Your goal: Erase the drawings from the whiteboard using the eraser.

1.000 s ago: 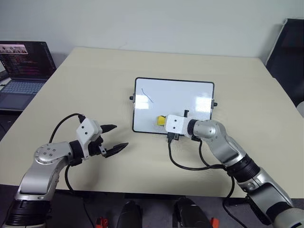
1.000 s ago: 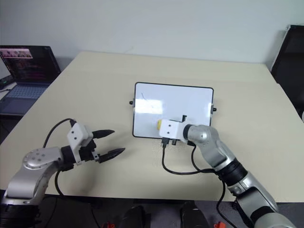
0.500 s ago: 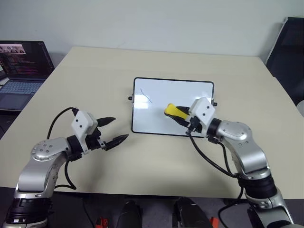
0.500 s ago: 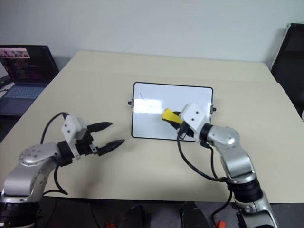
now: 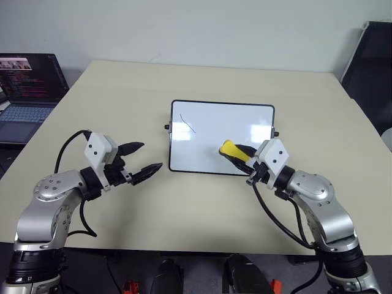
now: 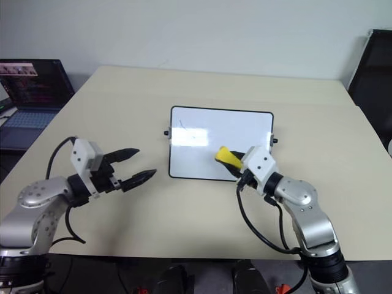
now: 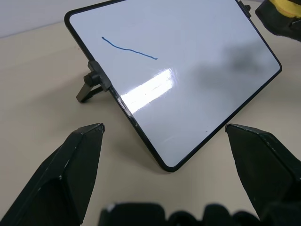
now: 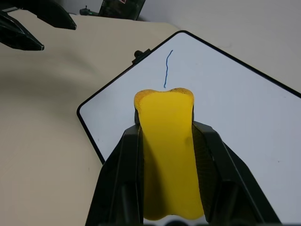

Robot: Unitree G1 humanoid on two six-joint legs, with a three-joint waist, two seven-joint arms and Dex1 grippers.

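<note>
Yellow against the white, the eraser (image 5: 231,150) sits clamped between the closed fingers of the right gripper (image 5: 242,157), held above the lower right part of the whiteboard (image 5: 245,122), which lies on the desk (image 5: 184,208) near its middle. One thin blue stroke of the drawings (image 5: 190,125) is left near the board's upper left corner, well apart from the eraser. The risk from here looks twofold: the board seems light and unbraced, so a hard wipe could push it across the desk instead of cleaning it; and the eraser is pinched by its narrow sides, so pressing down at a slant might twist it out of the grip. The right forearm reaches in from the lower right, wrist roughly level, fingers pointing toward the remaining stroke. The left gripper (image 5: 141,160) hangs above the desk just left of the board, its fingers spread and empty, aimed at the board's near left edge, well placed to steady it.
</note>
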